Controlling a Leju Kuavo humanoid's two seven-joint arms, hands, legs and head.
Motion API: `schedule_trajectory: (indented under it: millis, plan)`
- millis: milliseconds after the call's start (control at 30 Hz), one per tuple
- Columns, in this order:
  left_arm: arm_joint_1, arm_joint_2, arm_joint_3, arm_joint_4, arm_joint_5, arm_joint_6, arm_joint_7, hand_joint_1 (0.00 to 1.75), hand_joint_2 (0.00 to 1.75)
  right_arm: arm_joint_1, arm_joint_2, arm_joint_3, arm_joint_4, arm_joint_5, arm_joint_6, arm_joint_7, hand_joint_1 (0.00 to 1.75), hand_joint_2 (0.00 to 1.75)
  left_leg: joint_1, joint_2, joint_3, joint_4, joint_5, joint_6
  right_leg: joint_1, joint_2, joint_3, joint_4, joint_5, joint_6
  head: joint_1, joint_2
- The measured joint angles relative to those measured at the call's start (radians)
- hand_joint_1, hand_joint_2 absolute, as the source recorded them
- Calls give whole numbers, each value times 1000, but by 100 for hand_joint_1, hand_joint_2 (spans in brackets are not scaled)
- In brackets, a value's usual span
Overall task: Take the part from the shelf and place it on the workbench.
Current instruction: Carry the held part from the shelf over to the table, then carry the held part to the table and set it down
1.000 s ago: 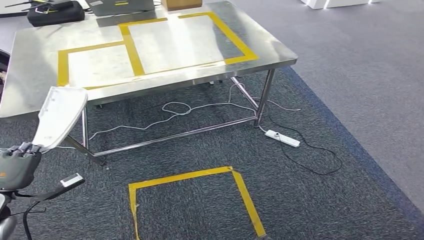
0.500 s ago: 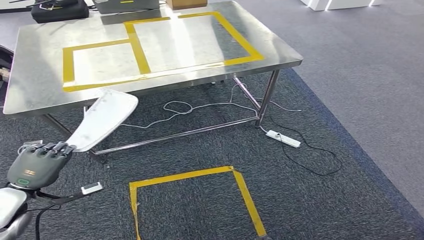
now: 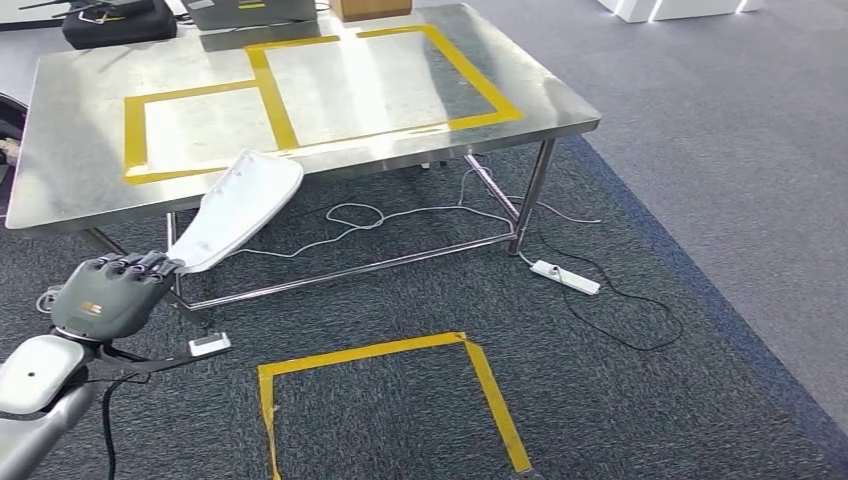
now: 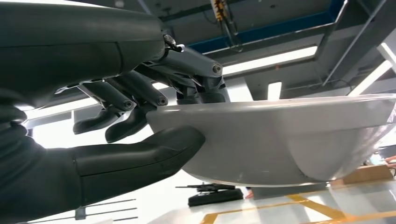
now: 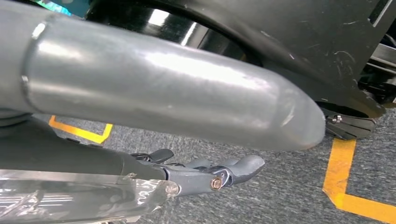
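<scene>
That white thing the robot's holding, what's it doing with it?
The robot's left hand grips one end of a long white part, thumb under it and fingers over the rim. The part points up toward the near edge of the steel workbench, which has yellow tape boxes marked on top. The part isn't on the workbench yet. The right hand hangs low over the carpet, holding nothing.

Bare steel across the workbench, yellow tape rectangles lying flat, no hindrance. Along the far edge, a black case, a grey box and a cardboard box. Near edge of the bench just ahead of the white part gripped by the left hand.
</scene>
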Motion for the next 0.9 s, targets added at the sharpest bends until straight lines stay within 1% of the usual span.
schedule_trajectory:
  millis: [200,400,600,667,733,767,800,833,867,900]
  plan:
    - [-62,-5,-8,57,44,-33,4,175,175,4,0,0,0,-12,7,17,0,0,0,0,-1,0,1,-1,0,0,1,0,2,-2,0,0]
    - [-110,-10,-9,103,49,-59,5,175,175,4,0,0,0,-13,9,10,0,0,0,0,-2,0,1,0,0,0,0,0,2,-2,0,0]
    - [-142,-18,-20,132,24,-54,17,175,175,3,3,2,0,-13,10,0,0,0,0,0,-2,0,1,0,0,0,0,0,2,-2,0,0]
    - [-147,-18,-26,138,12,-46,23,175,175,3,7,5,0,-13,10,-1,0,0,-3,0,-4,1,-2,7,-3,-1,1,-3,4,3,0,0]
    - [-150,-16,-30,142,-1,-36,34,175,175,0,11,8,0,-14,8,-1,0,0,-3,0,0,-9,1,18,-6,-1,0,-6,5,11,-1,0]
    - [-152,-16,-31,144,-6,-31,39,175,175,-1,12,8,0,-15,7,-1,0,0,-1,-1,4,-19,5,22,-7,7,-5,3,-1,14,0,0]
    - [-155,-16,-32,145,-11,-28,45,175,175,-1,13,9,0,-16,6,0,0,0,3,-2,9,-28,9,25,-7,18,-20,31,-17,17,1,0]
    - [-158,-16,-33,148,-15,-26,50,175,175,-1,13,9,0,-18,4,1,0,0,6,-3,13,-34,12,26,-9,30,-47,81,-41,19,3,0]
    - [-161,-18,-35,151,-18,-24,54,175,175,0,13,9,0,-19,3,3,0,0,6,-5,14,-35,12,27,-10,40,-82,148,-71,22,4,0]
    - [-162,-20,-36,155,-20,-22,58,175,175,2,13,9,0,-21,2,5,0,0,7,-7,14,-35,11,27,-13,44,-121,218,-96,25,6,0]
